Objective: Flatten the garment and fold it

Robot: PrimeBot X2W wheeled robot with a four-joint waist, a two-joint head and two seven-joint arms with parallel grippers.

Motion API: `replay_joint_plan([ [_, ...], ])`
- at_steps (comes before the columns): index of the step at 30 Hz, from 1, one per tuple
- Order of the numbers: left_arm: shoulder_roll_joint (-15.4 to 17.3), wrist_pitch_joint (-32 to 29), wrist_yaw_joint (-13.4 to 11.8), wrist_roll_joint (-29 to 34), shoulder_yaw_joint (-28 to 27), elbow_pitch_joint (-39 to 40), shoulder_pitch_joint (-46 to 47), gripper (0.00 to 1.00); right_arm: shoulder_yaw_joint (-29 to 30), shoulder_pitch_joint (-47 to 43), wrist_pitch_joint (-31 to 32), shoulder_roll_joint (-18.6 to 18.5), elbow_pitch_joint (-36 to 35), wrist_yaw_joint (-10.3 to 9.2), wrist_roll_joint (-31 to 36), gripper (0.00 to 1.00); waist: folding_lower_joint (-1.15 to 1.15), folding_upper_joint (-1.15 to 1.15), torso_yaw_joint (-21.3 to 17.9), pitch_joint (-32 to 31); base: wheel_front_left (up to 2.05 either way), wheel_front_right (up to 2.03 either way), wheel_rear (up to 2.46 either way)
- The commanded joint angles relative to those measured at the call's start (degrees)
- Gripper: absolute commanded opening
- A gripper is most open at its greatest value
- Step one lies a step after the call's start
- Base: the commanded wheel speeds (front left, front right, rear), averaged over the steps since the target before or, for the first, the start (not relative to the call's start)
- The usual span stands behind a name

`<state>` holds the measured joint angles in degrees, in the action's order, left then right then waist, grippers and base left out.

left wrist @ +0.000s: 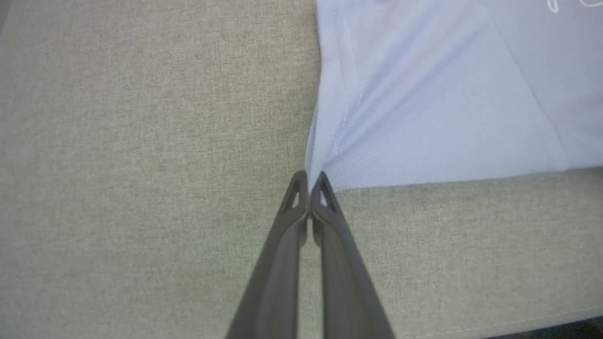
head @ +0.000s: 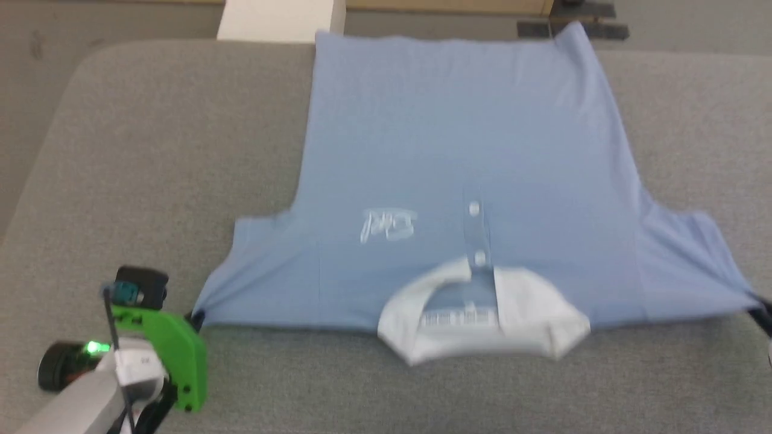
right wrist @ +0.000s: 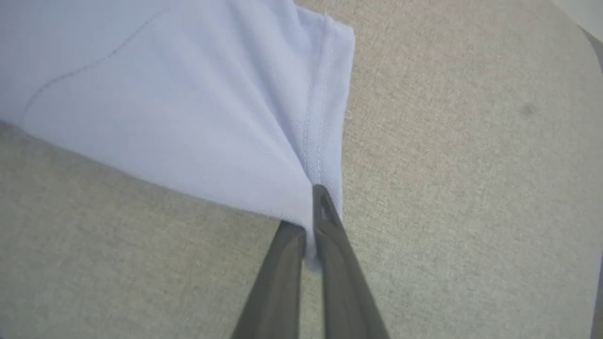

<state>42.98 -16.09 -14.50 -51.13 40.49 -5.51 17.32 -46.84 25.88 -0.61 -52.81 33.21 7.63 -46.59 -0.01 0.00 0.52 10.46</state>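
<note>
two pinches — left gripper (left wrist: 309, 180) on one sleeve corner, right gripper (right wrist: 308, 212) on the other — garment (head: 458, 132) flat

A plain indoor test space, likely a robotics lab: a wide table (head: 151, 150) padded in grey woven cloth stands on a bare grey floor (head: 36, 66), with a white block (head: 280, 18), a wooden board (head: 446, 5) and dark metal feet (head: 573, 27) beyond its far edge.

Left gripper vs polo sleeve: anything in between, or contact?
Nothing between. In the left wrist view the left gripper is shut on the polo shirt at its sleeve corner, with grey covering on both sides.
</note>
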Motion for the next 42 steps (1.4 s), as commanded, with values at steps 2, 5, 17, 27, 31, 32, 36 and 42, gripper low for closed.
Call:
replay_joint_plan([
  [2,3.9,-0.9,-1.9,-2.2,-0.6,2.6,-5.9,0.00,2.7,-7.9,5.1,-3.6,-4.0,-0.14,-3.0,0.00,0.01,0.00,-0.1,-5.0,0.00,0.00,0.00],
  [5,5.2,-2.1,-2.3,-3.8,0.0,5.2,-9.6,0.00,4.7,-12.8,9.5,-5.2,-7.3,-0.14,-4.4,0.00,0.01,0.00,-0.1,-5.6,0.00,0.00,0.00],
  [17,2.7,-2.8,-4.2,-3.0,2.5,9.8,-11.1,0.00,17.1,-23.8,19.1,-4.2,-14.1,-0.14,-2.2,0.00,0.01,0.00,1.9,-2.9,0.00,0.00,0.00],
  [27,3.2,-5.6,-3.2,-0.4,4.1,16.9,-7.0,0.00,32.7,-23.6,27.4,-4.3,-26.4,-0.14,-4.9,1.00,0.01,0.00,4.9,1.2,0.00,0.00,0.00],
  [31,3.8,-6.9,-4.4,0.6,4.1,22.5,-5.9,0.00,39.0,-19.4,32.9,-3.9,-31.6,-0.14,-4.2,1.00,0.01,0.00,6.6,5.5,0.00,0.00,0.00],
  [32,4.0,-7.1,-4.7,1.0,4.1,23.8,-5.7,0.00,40.1,-18.0,34.5,-3.7,-32.5,-0.14,-3.6,1.00,0.01,0.00,7.1,6.7,0.00,0.00,0.00],
  [36,4.4,-7.4,-5.9,2.9,3.8,29.2,-4.2,0.00,44.0,-9.1,42.4,-0.7,-33.9,-0.14,-1.6,1.00,0.01,0.00,9.6,12.4,0.00,0.00,0.00],
  [42,3.8,-6.6,-6.6,6.4,4.1,34.2,-1.9,0.00,44.7,6.8,55.1,0.9,-30.0,-0.14,3.8,1.00,0.01,0.00,14.6,20.5,0.00,0.00,0.00],
])
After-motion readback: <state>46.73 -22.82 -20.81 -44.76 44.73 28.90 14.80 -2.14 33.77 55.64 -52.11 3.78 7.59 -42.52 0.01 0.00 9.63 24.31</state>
